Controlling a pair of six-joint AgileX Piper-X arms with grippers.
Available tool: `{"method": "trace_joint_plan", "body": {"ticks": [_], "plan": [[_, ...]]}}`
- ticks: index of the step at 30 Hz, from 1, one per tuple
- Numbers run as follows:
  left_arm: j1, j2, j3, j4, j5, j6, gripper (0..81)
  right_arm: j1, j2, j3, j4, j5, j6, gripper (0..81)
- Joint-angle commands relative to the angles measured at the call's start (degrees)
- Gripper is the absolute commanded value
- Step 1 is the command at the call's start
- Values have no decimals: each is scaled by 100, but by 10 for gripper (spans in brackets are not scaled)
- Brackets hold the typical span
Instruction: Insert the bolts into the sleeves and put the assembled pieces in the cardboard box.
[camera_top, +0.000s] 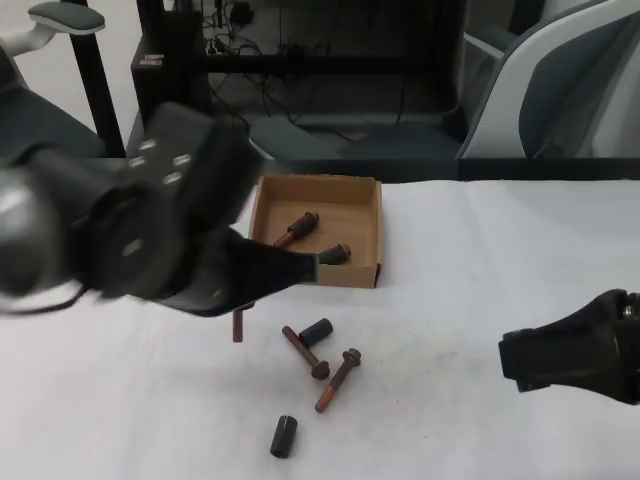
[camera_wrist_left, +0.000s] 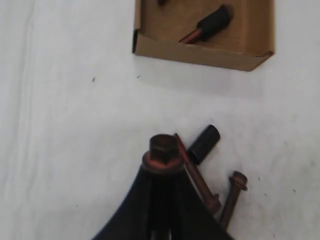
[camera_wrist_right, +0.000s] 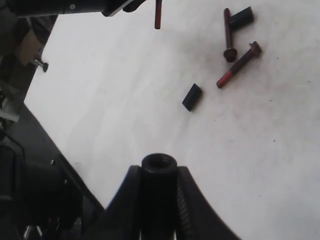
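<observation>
My left gripper is shut on a reddish bolt, held upright above the white cloth; in the high view the bolt hangs just in front of the cardboard box. My right gripper is shut on a black sleeve, open end up, off to the right. Two bolts and two black sleeves lie loose on the cloth. Two assembled pieces rest inside the box.
White cloth covers the bench. The box wall faces the loose parts. Dark equipment and a chair stand beyond the bench's far edge. Open cloth lies between the loose parts and my right arm.
</observation>
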Motion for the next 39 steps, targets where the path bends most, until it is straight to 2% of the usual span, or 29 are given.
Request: {"method": "trace_joint_plan", "body": {"ticks": [1, 8, 11, 19, 23, 26, 31, 34, 39], "plan": [[-10, -929, 705, -696, 470, 172, 17, -7, -59, -89, -73, -407, -295, 4], [9, -2738, 1961, -2053, 1493, 158, 17, 158, -59, -27, -299, -564, -720, 4], [210, -3310, 2369, -2758, 2308, 88, 17, 409, 8, 192, -967, -564, -685, 4], [1438, -3421, 2483, -3526, 4474, -157, 17, 1206, 863, 728, -3246, -361, -25, 4], [2091, -3246, 2483, -3813, 5255, -343, 17, 1444, 1646, 725, -4236, -348, -6, 4], [2427, -2948, 2483, -4089, 5901, -551, 17, 1468, 2210, 725, -4866, -327, 228, 4], [2480, -2440, 2473, -4639, 6144, -1080, 17, 1468, 2836, 638, -5805, -327, 581, 4], [2434, -2215, 2473, -4774, 6272, -1394, 17, 1468, 2965, 398, -5873, -327, 586, 4], [2451, -2077, 2253, -4600, 6027, -1595, 17, 1458, 2971, 86, -5859, -327, 543, 4]]}}
